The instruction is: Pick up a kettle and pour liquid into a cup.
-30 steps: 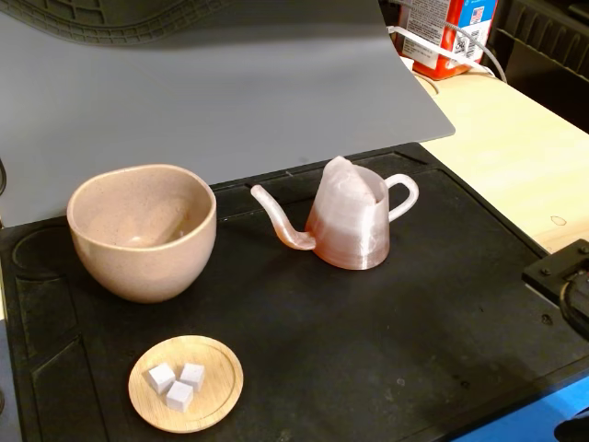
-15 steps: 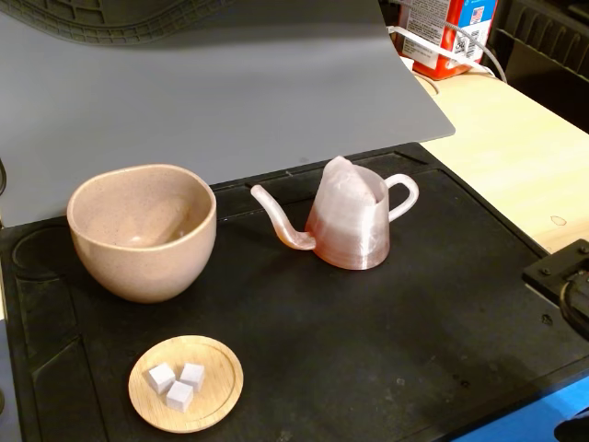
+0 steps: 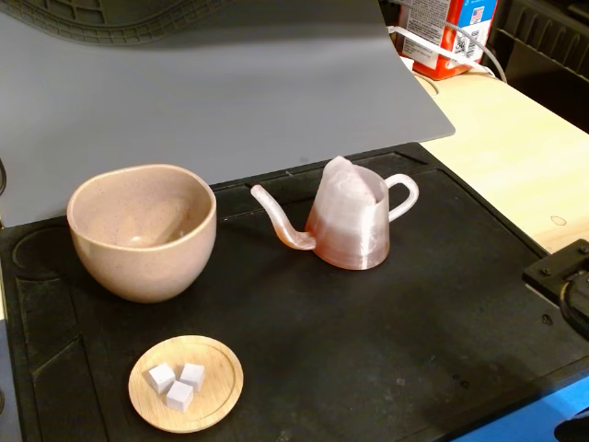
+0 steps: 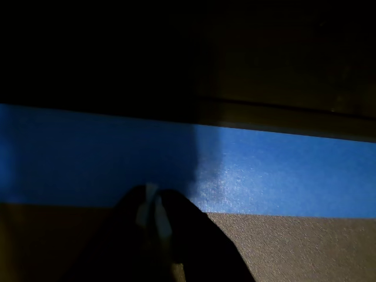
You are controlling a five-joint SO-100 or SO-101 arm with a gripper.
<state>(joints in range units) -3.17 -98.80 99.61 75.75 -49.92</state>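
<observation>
A small translucent pinkish plastic kettle (image 3: 348,224), cone-shaped and ribbed, stands upright near the middle of a black rubber work mat (image 3: 386,350) in the fixed view, its thin gooseneck spout (image 3: 279,221) curving left toward a large rounded beige-pink speckled ceramic cup (image 3: 143,230). The two sit apart, neither touching. A reddish tint shows low in the kettle's body; whether the cup holds any liquid cannot be told. In front of the cup lies a small flat round wooden dish (image 3: 187,383) carrying three white cubes (image 3: 177,384). A grey sheet (image 3: 202,83) rises behind the mat, a pale wooden tabletop (image 3: 515,157) runs to the right, and a red-and-white carton (image 3: 451,32) stands at the back.

Only the wrist view shows the gripper (image 4: 151,211): two dark fingers pressed together over a blue strip (image 4: 282,176), nothing between them. No task object appears there.
</observation>
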